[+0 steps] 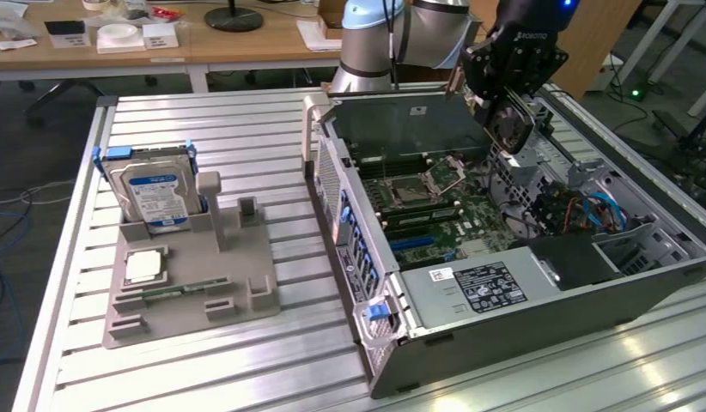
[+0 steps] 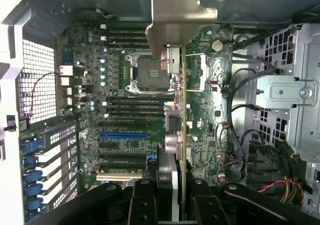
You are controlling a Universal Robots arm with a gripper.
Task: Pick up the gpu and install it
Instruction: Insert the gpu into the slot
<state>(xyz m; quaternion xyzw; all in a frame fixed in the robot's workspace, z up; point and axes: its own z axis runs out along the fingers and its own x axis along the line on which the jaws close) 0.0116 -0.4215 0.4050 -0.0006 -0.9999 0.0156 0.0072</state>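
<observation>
My gripper (image 1: 504, 93) is shut on the gpu (image 1: 513, 120), a dark card with a round black fan, and holds it on edge above the open computer case (image 1: 502, 343), over the far right part of the green motherboard (image 1: 445, 215). In the wrist view the gpu (image 2: 183, 110) is seen edge-on, running from between the black fingers (image 2: 142, 200) out to its silver bracket (image 2: 175, 15). It hangs clear of the motherboard (image 2: 125, 85). A blue expansion slot (image 2: 122, 134) lies beside the card's line.
A grey parts holder (image 1: 187, 283) on the slotted aluminium table (image 1: 216, 137) carries a silver hard drive (image 1: 156, 193), a memory stick (image 1: 181, 290) and a small silver square part (image 1: 143, 266). Drive cages and cables (image 1: 582, 210) crowd the case's right side. A wooden desk (image 1: 158, 47) stands behind.
</observation>
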